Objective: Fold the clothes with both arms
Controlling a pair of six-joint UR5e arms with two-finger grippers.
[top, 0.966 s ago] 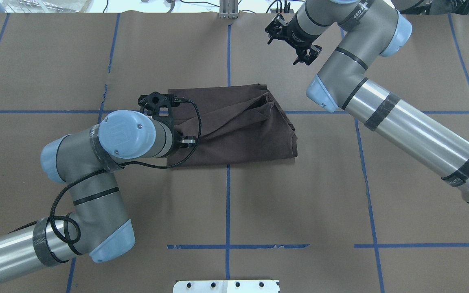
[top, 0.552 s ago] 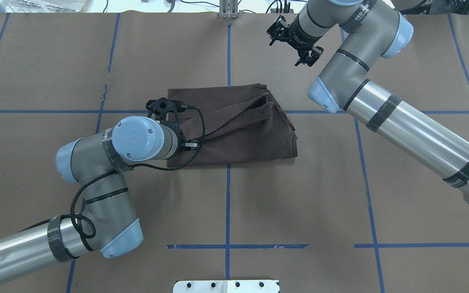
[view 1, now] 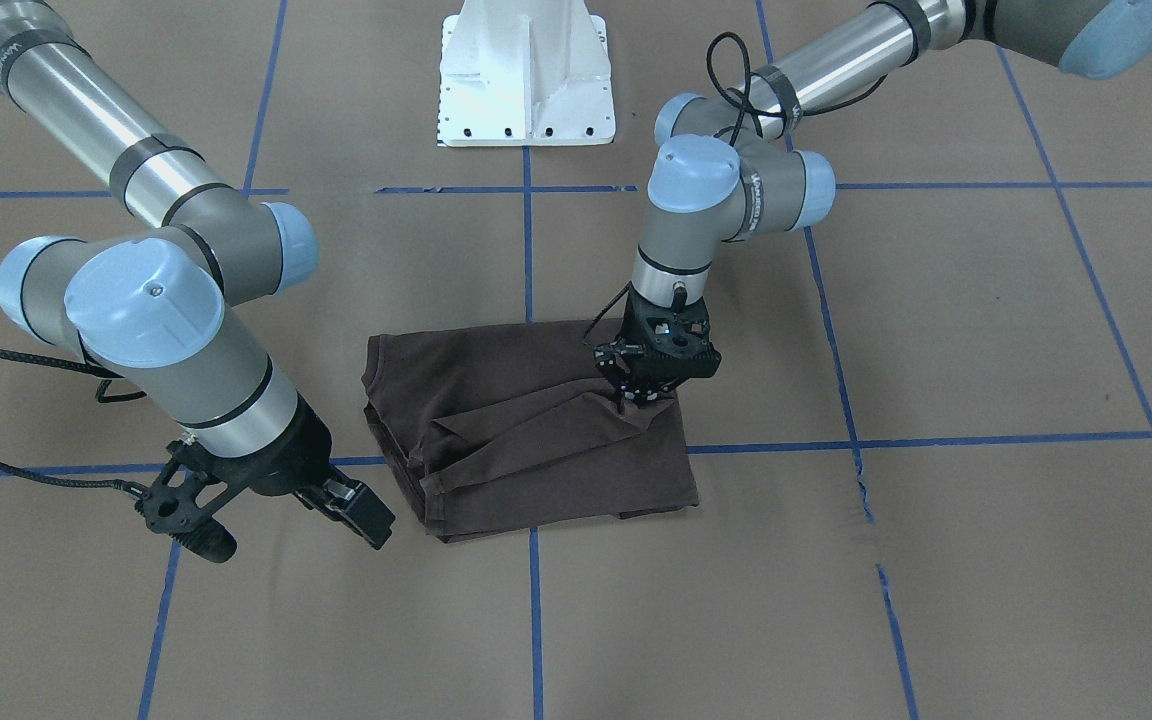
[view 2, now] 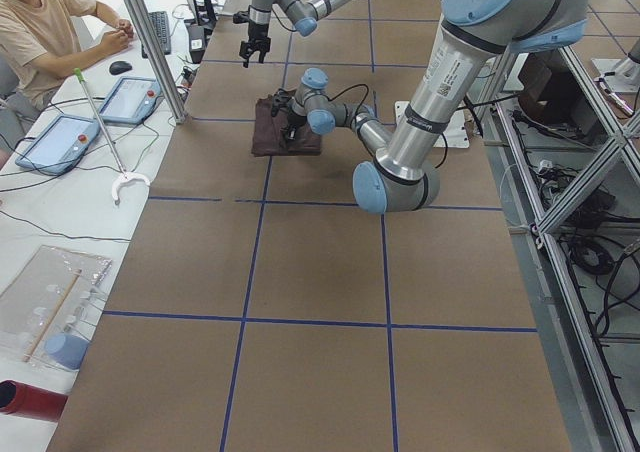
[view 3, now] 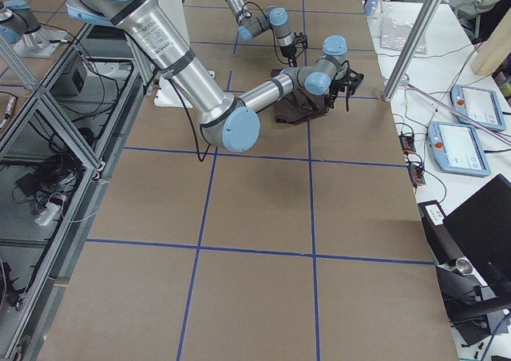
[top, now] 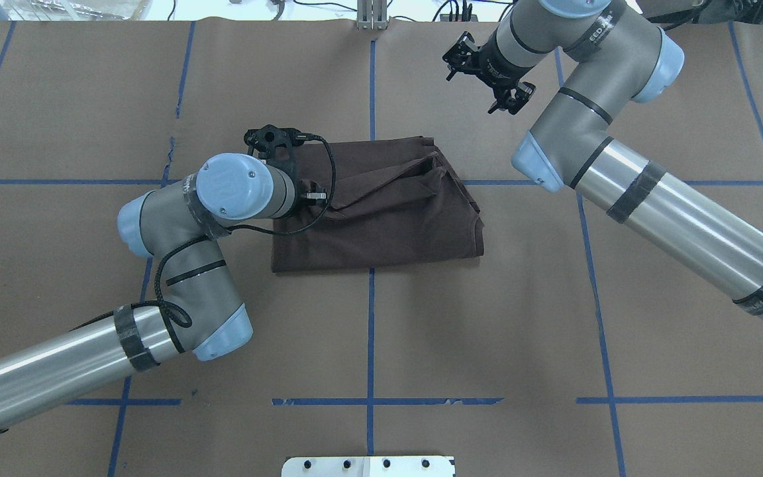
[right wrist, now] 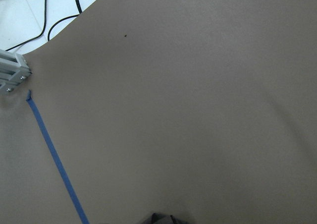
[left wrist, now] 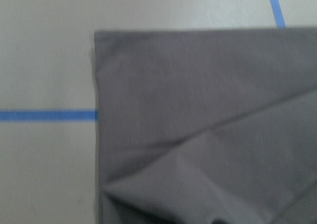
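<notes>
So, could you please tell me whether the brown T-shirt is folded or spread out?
Folded: the T-shirt lies as a compact rectangle, layered edges stacked at one end and a diagonal flap across its top.

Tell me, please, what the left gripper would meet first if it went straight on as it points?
Pointing down, the left gripper would first meet the brown T-shirt, near its edge on the robot's left. It looks very close to the fabric, perhaps touching it; the depth is unclear.

Letters "EED" on black band of right arm, other band lettering too small to read
</notes>
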